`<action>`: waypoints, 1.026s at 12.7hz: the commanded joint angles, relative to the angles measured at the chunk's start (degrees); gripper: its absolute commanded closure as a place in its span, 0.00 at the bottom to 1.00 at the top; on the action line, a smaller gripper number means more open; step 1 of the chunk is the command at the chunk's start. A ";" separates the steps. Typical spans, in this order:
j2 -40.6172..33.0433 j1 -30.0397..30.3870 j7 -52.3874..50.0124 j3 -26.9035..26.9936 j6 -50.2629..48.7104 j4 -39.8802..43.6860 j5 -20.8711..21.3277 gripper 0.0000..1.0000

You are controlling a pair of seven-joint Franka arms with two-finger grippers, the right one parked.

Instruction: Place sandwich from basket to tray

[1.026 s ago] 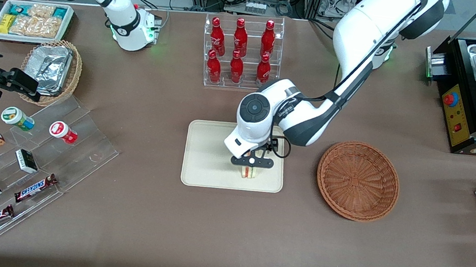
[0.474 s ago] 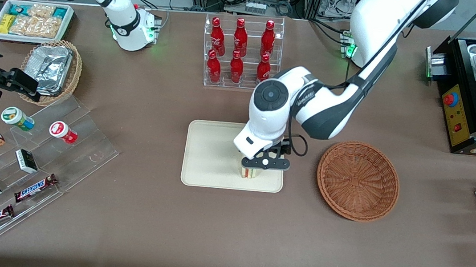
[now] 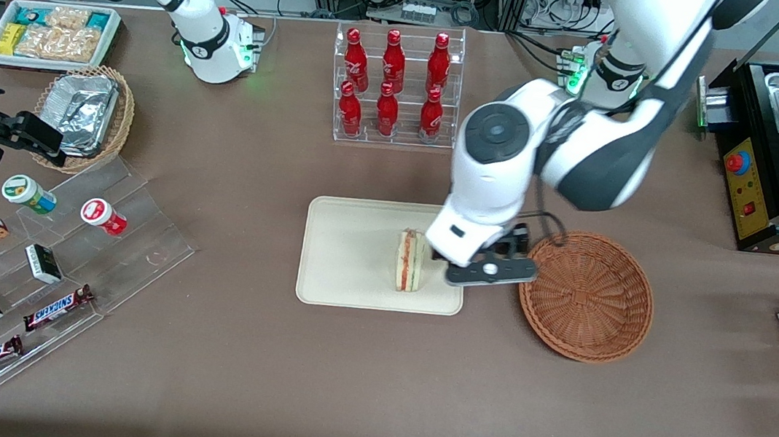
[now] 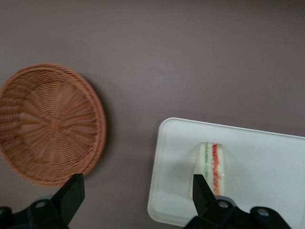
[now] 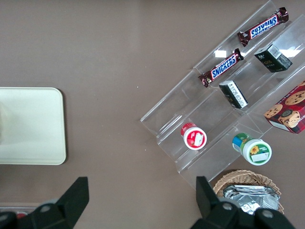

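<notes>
The sandwich [image 3: 409, 261] is standing on edge on the tray [image 3: 341, 257]. The gripper [image 3: 490, 272], hovering at its three o'clock, is spread, gripping nothing. Soft, light bread probably needs gentle side pinching.

Robot lab staged as a snack shop, bottle rack [image 3: 395, 87], candy display steps [image 3: 54, 261], cabling

Rough woven wicker basket [image 3: 587, 297], smooth matt tray [image 3: 341, 257], matt black gripper [image 3: 490, 273] above table

The brown table [image 3: 235, 347] carries the tray [image 3: 341, 257], basket [image 3: 586, 296], bottle rack [image 3: 395, 87] and apparently snack displays [image 3: 46, 267].
</notes>
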 commanded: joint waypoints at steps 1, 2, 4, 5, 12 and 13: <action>-1.38 2.13 0.12 0.00 -6.91 3.02 -0.99 0.00; -2.43 4.15 0.29 -0.09 -7.54 2.94 -1.43 0.00; -4.89 6.79 0.30 0.00 -7.64 2.85 -3.62 0.00; -6.29 8.63 0.38 -0.09 -7.73 2.41 -3.89 0.00; -15.96 20.15 24.26 0.00 -11.41 -5.32 -10.13 0.00; -17.63 21.56 27.25 0.00 -11.42 -7.24 -10.22 0.00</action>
